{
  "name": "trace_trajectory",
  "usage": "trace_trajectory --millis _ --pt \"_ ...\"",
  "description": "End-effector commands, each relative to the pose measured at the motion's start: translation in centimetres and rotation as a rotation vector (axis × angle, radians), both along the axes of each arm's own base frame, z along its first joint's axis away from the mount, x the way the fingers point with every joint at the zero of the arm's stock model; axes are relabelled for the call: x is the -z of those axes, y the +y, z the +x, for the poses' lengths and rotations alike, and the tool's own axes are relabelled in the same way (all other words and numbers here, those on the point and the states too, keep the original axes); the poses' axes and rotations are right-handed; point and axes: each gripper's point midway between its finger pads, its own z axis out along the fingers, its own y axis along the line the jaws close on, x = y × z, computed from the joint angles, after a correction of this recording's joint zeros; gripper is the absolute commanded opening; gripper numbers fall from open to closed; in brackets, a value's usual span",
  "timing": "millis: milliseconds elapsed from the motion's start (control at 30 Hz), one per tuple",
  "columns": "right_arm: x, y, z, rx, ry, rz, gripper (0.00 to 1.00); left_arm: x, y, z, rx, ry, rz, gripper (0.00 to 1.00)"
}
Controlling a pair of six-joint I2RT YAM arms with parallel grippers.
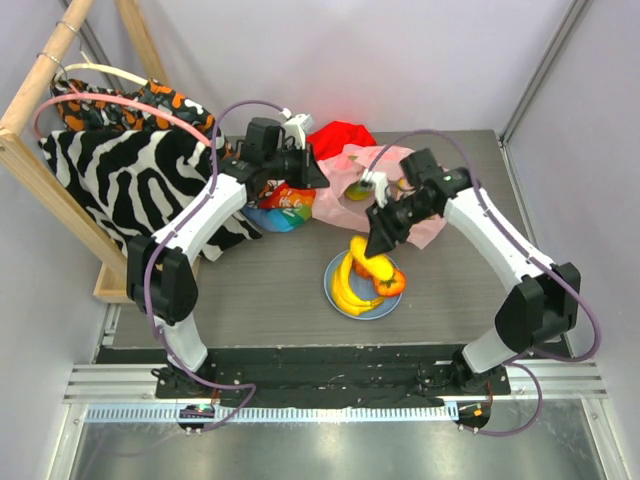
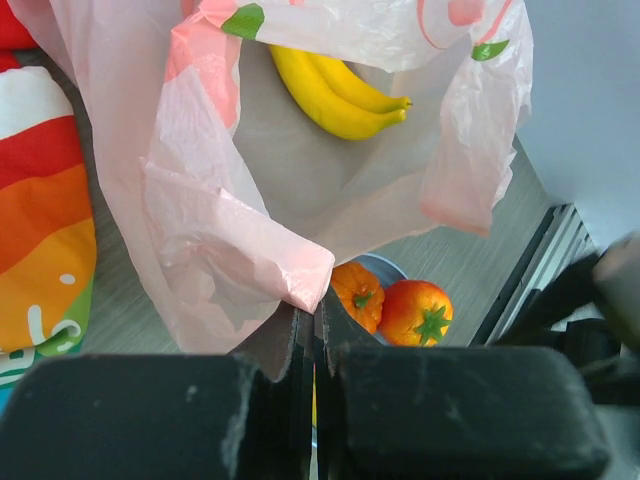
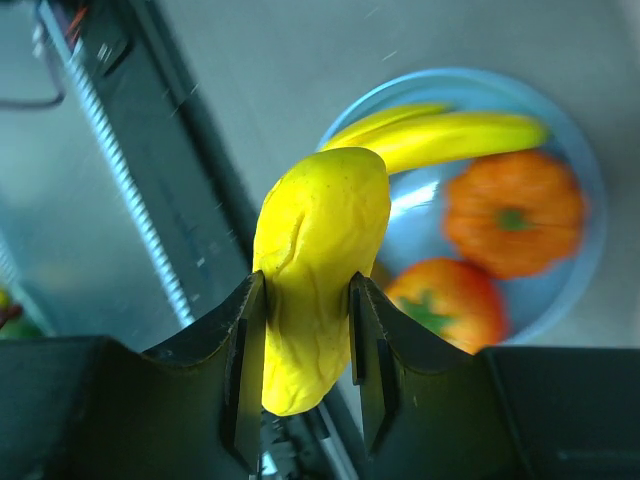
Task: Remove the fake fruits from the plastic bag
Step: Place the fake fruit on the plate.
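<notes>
While the left jaws are pinched fully together on a fold of the plastic bag (image 2: pixel 230 240), holding its mouth up and open on the far half of the table (image 1: pixel 250 290), the right jaws are clamped narrow round a lumpy yellow fruit (image 3: pixel 325 220), hanging it over the light-blue plate (image 3: pixel 420 205). That plate's already got a banana bunch (image 3: pixel 450 135), a pumpkin-looking orange fruit (image 3: pixel 515 215) and an orange-red fruit with a green top (image 3: pixel 450 305), so it's kinda crowded. Another banana bunch (image 2: pixel 335 90) lies in the bag's open mouth. Room-wise: the plate sits near the black rail (image 1: pixel 330 365) at the near edge, with bare table on both sides of it. The bag end is tighter: a rainbow-striped cloth (image 2: pixel 40 230) butts up against its left side, a red cloth (image 1: pixel 340 135) sits just behind it by the far edge, and a zebra-print cloth (image 1: pixel 120 175) hogs the left edge.
</notes>
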Motion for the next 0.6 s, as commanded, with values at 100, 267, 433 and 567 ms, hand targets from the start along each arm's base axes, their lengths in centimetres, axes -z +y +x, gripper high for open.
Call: trace_trajectory --millis 100,267,433,567 --pt "2.9 3.1 -5.3 -0.155 0.151 -0.014 0.01 -2.3 -0.2 0.1 0.008 -0.073 -0.019 0.0" --pt "5.6 4.0 -5.3 -0.113 0.242 -0.073 0.02 -2.4 0.2 -0.5 0.012 -0.082 -0.008 0.0" --pt "6.1 3.2 -3.5 -0.052 0.197 -0.157 0.01 -2.4 0.9 -1.3 0.006 -0.092 0.003 0.0" --pt "7.0 1.7 -2.5 0.051 0.182 -0.245 0.02 -2.7 1.1 -1.7 0.007 -0.1 0.002 0.0"
